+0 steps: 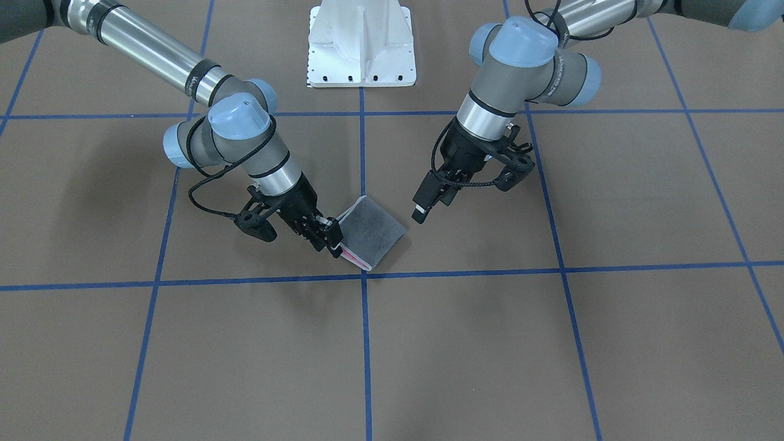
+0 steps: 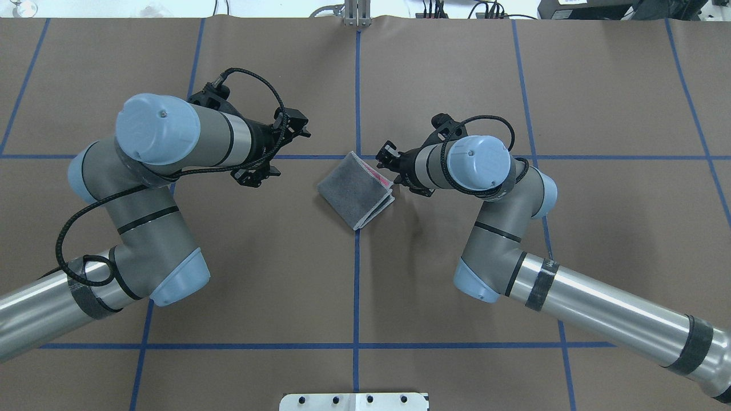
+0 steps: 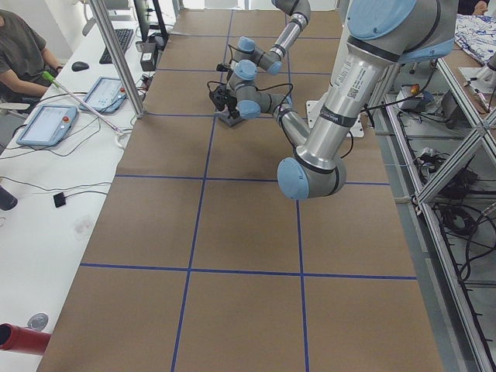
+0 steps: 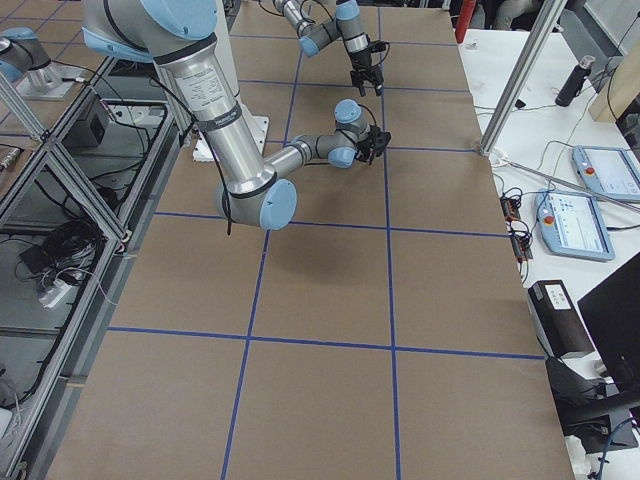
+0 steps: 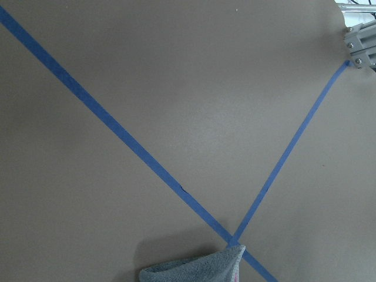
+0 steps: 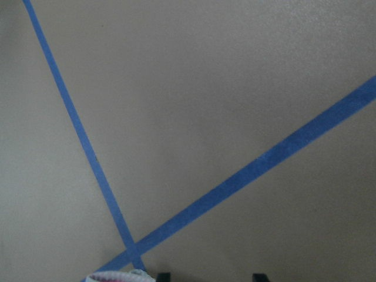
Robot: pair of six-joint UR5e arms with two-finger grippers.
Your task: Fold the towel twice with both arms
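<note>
On the brown paper worktop (image 1: 245,355) gridded with blue tape (image 1: 366,343): folded towel (image 1: 373,233); right claw (image 1: 334,237) spread open beside it; left claw (image 1: 422,211) apart, grip indiscernible.

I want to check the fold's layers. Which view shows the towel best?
The overhead exterior view: the whole towel lies unobstructed, grey face up, stacked edges and pink visible. The front-facing view shows it too, one edge behind the right gripper. Side views barely show it; wrist views only slivers.
</note>
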